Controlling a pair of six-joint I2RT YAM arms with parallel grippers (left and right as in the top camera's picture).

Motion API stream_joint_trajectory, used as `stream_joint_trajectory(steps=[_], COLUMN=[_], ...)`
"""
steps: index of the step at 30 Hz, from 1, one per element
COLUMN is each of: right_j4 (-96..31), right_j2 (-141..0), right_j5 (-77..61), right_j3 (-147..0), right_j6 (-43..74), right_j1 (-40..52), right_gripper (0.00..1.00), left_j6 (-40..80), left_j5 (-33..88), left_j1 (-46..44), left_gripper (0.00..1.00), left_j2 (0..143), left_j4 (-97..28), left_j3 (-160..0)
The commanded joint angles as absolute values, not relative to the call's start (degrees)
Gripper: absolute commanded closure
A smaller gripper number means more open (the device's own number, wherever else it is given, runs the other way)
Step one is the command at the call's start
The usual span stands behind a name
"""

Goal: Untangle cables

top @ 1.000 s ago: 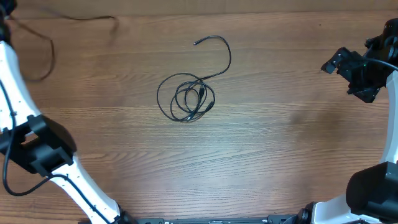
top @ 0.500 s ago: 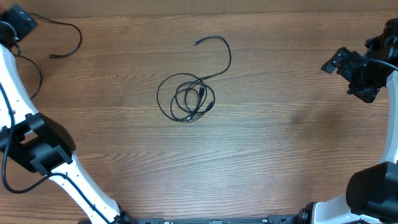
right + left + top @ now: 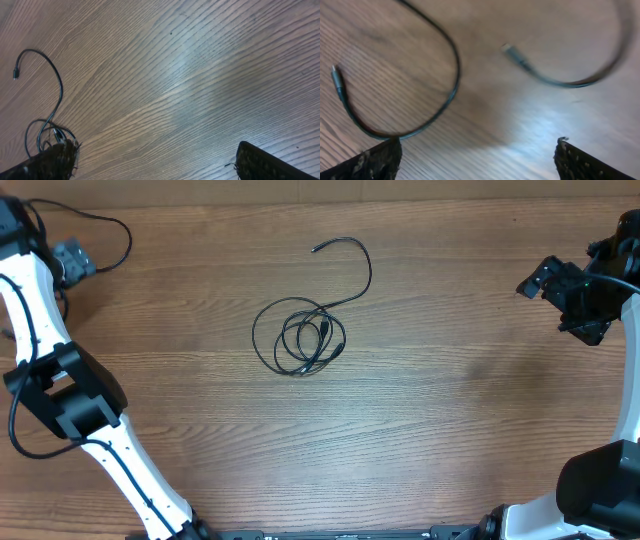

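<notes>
In the middle of the wooden table (image 3: 420, 430) one thin black cable (image 3: 326, 330) is lying coiled in several overlapping loops, its loose tail (image 3: 368, 275) arching toward the table's far edge and ending in a small plug (image 3: 316, 248). The right wrist view is catching that same coil low at its left edge, just beside one fingertip. A second black cable (image 3: 127, 238) is lying near the table's far-left corner, well apart from the coil, curving loosely on the wood. The left wrist view is showing two blurred black strands there, one bending round to a plug end (image 3: 336, 77) and the other trailing from a pale-tipped plug (image 3: 512, 52); whether they are one cord is unclear. The left gripper (image 3: 72, 260) is hovering over that corner with its fingers (image 3: 375, 162) spread wide, gripping nothing, the strands lying on the table ahead of them. The right gripper (image 3: 535, 280) is hanging near the table's right edge, far from both cables, its jaws likewise standing wide apart over bare wood and holding nothing.
</notes>
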State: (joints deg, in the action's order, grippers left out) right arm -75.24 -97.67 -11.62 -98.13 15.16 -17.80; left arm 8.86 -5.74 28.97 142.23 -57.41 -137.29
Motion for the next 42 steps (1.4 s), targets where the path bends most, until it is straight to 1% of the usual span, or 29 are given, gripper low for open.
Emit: stream_joint_trajectory(steps=[1, 5, 11, 17, 19, 20, 22, 25, 34, 36, 37, 40, 42], right_j4=[-75.1, -75.1, -75.1, -75.1, -75.1, -75.1, -75.1, -75.1, -75.1, -75.1, -75.1, -75.1, -75.1], right_j2=[-97.8, -97.8, -97.8, -97.8, -97.8, -97.8, -97.8, -97.8, -97.8, -97.8, -97.8, -97.8, -97.8], right_j5=[-11.6, -11.6, -11.6, -11.6, -11.7, -11.6, -11.7, -11.6, -11.6, -11.6, -11.6, -11.6, -11.6], right_j3=[-98.3, -98.3, -98.3, -98.3, -98.3, -98.3, -98.3, -98.3, -98.3, -98.3, -98.3, -98.3, -98.3], right_j6=[14.9, 14.9, 14.9, 14.9, 14.9, 14.9, 14.9, 14.9, 14.9, 14.9, 14.9, 14.9, 14.9], right_j1=[-17.8, -17.8, -17.8, -17.8, -17.8, -17.8, -17.8, -17.8, -17.8, -17.8, -17.8, -17.8, -17.8], right_gripper=[0.0, 0.0, 0.0, 0.0, 0.0, 0.0, 0.0, 0.0, 0.0, 0.0, 0.0, 0.0, 0.0], left_j6=[1.7, -3.0, -9.5, -15.5, -15.9, -15.9, -15.9, -15.9, -18.5, -19.3, -19.3, -19.3, -19.3], left_j5=[-8.7, -5.0, 8.0, 8.8, 8.9, 9.1, 10.0, 10.2, 10.2, 10.1, 10.2, 10.5, 12.2], left_j1=[30.6, 32.1, 35.4, 37.2, 37.8, 38.0, 38.6, 39.3, 39.4, 39.4, 39.4, 39.4, 39.3], left_gripper=[0.0, 0.01, 0.02, 0.09, 0.16, 0.23, 0.41, 0.51, 0.41, 0.41, 0.45, 0.71, 0.84], left_j2=[145.5, 148.0, 150.8, 151.7, 151.8, 151.8, 151.8, 152.2, 152.6, 152.6, 152.6, 152.6, 152.6], left_j4=[-57.4, -57.6, -58.2, -59.5, -59.5, -59.5, -59.6, -59.6, -58.4, -58.3, -58.3, -59.0, -60.3], left_j3=[-137.7, -137.7, -137.7, -137.6, -137.6, -137.6, -137.6, -137.4, -132.6, -132.3, -132.2, -132.2, -132.2])
